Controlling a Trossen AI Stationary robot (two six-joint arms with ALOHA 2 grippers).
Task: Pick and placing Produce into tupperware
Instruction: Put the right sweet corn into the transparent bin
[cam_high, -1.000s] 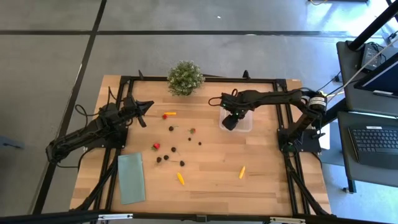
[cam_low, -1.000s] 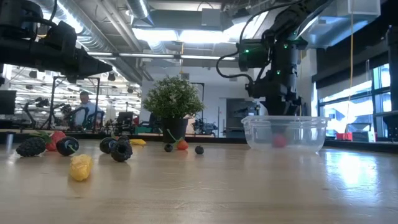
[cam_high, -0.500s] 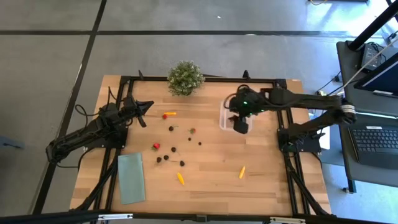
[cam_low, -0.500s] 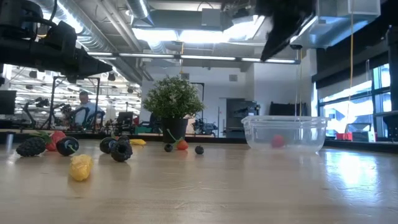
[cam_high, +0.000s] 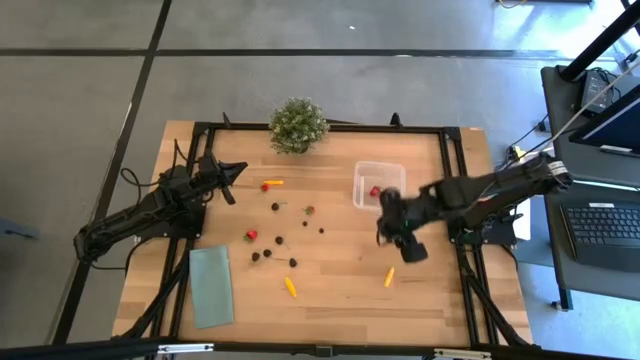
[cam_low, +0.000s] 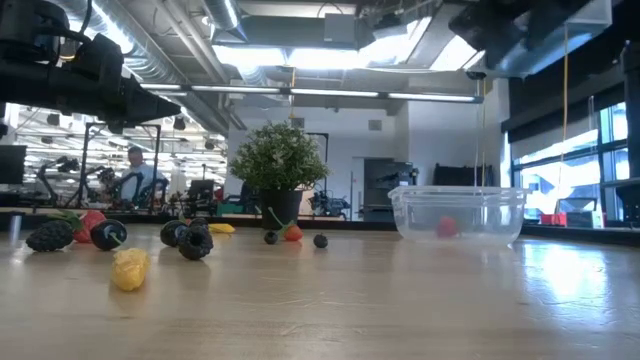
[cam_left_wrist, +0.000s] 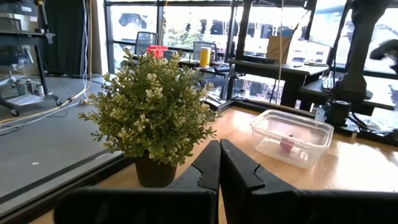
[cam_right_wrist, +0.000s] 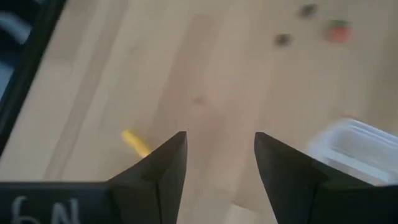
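We hold right gripper (cam_right_wrist: 217, 158) parted, empty, above yellow piece (cam_right_wrist: 136, 142); risk: thin piece rolls from fingers. Left gripper (cam_left_wrist: 219, 163) clenched, idle.

Blurred in right wrist view: tupperware (cam_right_wrist: 357, 149), cut by frame edge; small produce (cam_right_wrist: 339, 30) too smeared to identify.

You have a pale wood-grain bench (cam_high: 330, 290) in a black frame | clear tupperware (cam_high: 378, 185) holding one red piece (cam_high: 374, 191) | pale-green cloth (cam_high: 211, 285) at 7 o'clock | three yellow-orange pieces (cam_high: 389, 277) (cam_high: 290, 288) | dark berries (cam_high: 266, 253) mid-bench | bushy green plant (cam_high: 297, 124) at 12 o'clock | both arms (cam_high: 150, 210) (cam_high: 480, 192) black
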